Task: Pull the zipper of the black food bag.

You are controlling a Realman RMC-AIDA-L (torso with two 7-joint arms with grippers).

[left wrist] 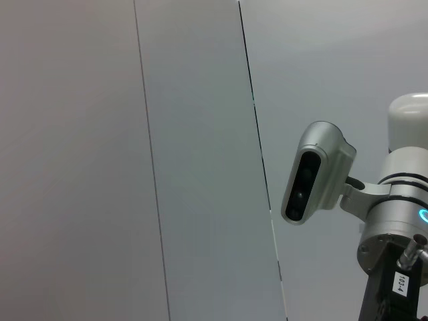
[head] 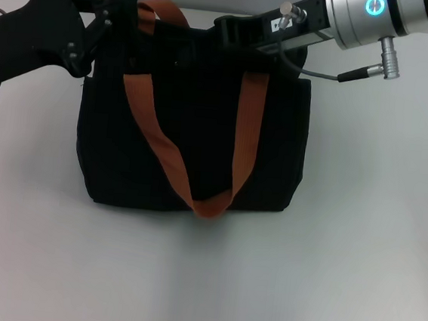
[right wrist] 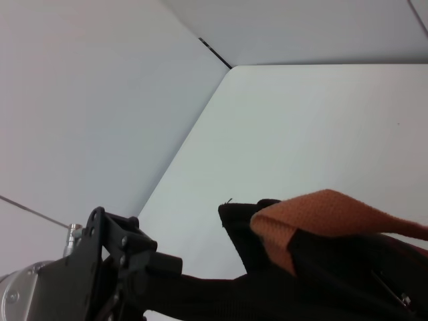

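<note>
I'm looking at both arms reaching in over the top of the black food bag (head: 194, 128) from either side. The left gripper (head: 125, 23) is sitting at the bag's top left corner, right up against the far orange strap handle (head: 164, 11), nearly closed and gripping the bag's top edge. The right gripper (head: 234, 33) is pressing in at the top edge near the middle, its black end blending into the black fabric, so I can't tell its state.

The bag is standing upright on the white table (head: 341, 256), roughly in the middle of my head view, with the near strap handle (head: 199, 159) drooping down the front face in a V shape.

In the right wrist view I'm seeing the bag's corner (right wrist: 241, 227) and a chunk of orange strap (right wrist: 321, 214), with the left gripper (right wrist: 127, 261) beside it. A tiny silver bit (right wrist: 403, 299) is glinting low on the black fabric; it might be the zipper, can't say for sure.

The left wrist view is just pointing at the wall (left wrist: 134, 160) and the right arm's silver wrist (left wrist: 394, 214).
</note>
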